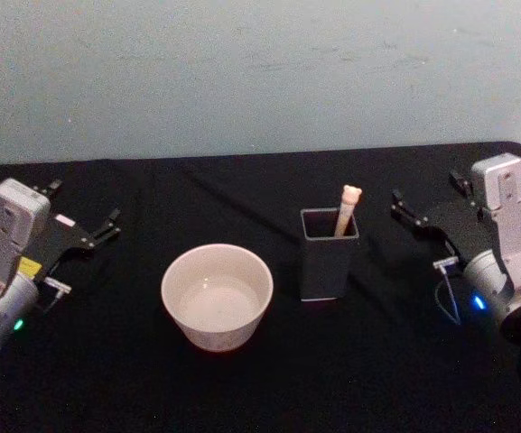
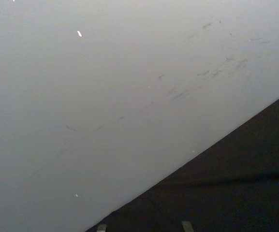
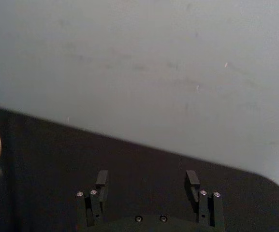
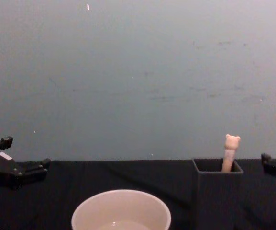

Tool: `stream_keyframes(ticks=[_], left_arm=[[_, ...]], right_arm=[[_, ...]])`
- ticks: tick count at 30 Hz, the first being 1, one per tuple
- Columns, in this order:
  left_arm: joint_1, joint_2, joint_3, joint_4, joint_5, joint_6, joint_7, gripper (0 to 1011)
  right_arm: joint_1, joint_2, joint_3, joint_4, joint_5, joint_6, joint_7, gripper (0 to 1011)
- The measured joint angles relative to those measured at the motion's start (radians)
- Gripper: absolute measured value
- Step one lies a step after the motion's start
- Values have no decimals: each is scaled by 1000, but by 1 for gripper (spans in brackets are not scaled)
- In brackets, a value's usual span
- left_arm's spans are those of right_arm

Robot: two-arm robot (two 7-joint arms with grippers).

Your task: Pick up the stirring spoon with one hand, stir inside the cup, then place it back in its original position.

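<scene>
Black cloth covers the table [image 1: 242, 388], which meets a pale grey-blue wall [image 1: 242, 72] at its far edge. Near the centre of the table stands the cup [image 1: 217, 296], wide, round and cream-white, its interior holding no utensil; the chest view shows its rim low in the foreground. Just beside it, toward the robot's right and apart from it, stands the dark grey square holder [image 1: 329, 255], upright. The stirring spoon [image 1: 347, 208] stands inside this holder, leaning slightly against one wall, with its beige handle and small bear head rising above the rim; its bowl is hidden within the holder. The left gripper [image 1: 84, 230] rests over the table at the robot's left, well apart from the cup, its two dark fingers spread and holding nothing. The right gripper [image 1: 427, 206] is moving at the robot's right, near the holder but not touching it, its fingers [image 3: 193, 180] likewise parted and empty, as the right wrist view confirms. Both grippers point toward the wall
</scene>
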Motion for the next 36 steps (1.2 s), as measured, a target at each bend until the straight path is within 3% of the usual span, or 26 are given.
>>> stream_keyframes(ticks=[7,36], left_arm=[[0,0,0,0,0,0,0,1001],[0,0,0,0,0,0,0,1001]], right_arm=[[18,-15,-2,53,-18,11,16,1003],[13,-11,-2,39,-12,10,15,1003]])
